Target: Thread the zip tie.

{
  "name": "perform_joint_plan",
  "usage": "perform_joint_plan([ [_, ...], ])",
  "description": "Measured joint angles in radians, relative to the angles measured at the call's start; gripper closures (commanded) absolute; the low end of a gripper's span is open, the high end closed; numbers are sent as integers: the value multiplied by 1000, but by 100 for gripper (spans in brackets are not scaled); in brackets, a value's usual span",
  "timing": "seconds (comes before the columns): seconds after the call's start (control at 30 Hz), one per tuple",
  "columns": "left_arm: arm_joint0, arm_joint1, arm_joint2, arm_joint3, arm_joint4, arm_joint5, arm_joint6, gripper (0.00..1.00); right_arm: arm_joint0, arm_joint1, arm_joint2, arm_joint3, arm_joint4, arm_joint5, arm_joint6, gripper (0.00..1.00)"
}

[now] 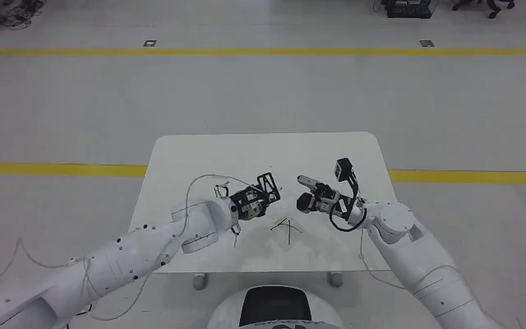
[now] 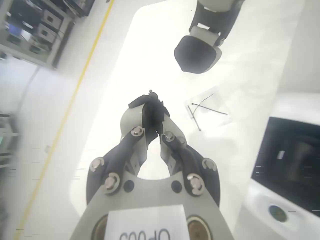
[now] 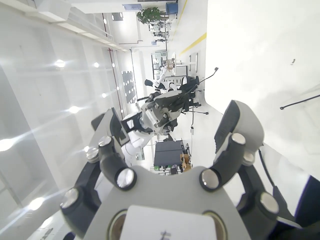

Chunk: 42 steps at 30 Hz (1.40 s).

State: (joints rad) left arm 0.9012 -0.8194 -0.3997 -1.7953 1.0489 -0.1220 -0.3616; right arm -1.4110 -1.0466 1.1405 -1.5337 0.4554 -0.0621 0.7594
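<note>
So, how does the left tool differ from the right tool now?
The left tool is shut on a zip tie; the right tool is open and empty. The left tool's fingers meet; the right tool's stand wide apart. Both hang over the table, facing each other.

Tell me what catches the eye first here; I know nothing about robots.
Over the middle of a white table, the left gripper and the right gripper face each other across a small gap. The left one is shut on a thin black zip tie that juts toward the open right one. More loose zip ties lie crossed on the table, toward its near edge.
</note>
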Motion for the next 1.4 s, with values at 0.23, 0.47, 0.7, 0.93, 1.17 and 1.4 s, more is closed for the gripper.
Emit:
perform_joint_plan([
  [0.23, 63, 12, -89, 81, -344, -117, 115, 100, -9, 14, 52, 15, -20, -88, 122, 0],
  [0.47, 109, 12, -124, 144, -532, -202, 149, 100, 7, 14, 47, 53, -18, -153, 202, 0],
  [0.7, 111, 10, -128, 150, -529, -194, 154, 100, 18, 11, 32, 90, -31, -187, 226, 0],
  [0.93, 138, -8, -143, 227, -767, -137, 81, 100, 11, 10, 31, 92, -18, -186, 216, 0],
  [1.17, 154, -35, -167, 310, -1148, -221, 17, 100, 21, 14, 54, 137, 58, -280, 364, 0],
  [1.4, 184, -56, -211, 308, -1302, -218, -39, 100, 43, 6, 64, 160, 79, -278, 481, 0],
])
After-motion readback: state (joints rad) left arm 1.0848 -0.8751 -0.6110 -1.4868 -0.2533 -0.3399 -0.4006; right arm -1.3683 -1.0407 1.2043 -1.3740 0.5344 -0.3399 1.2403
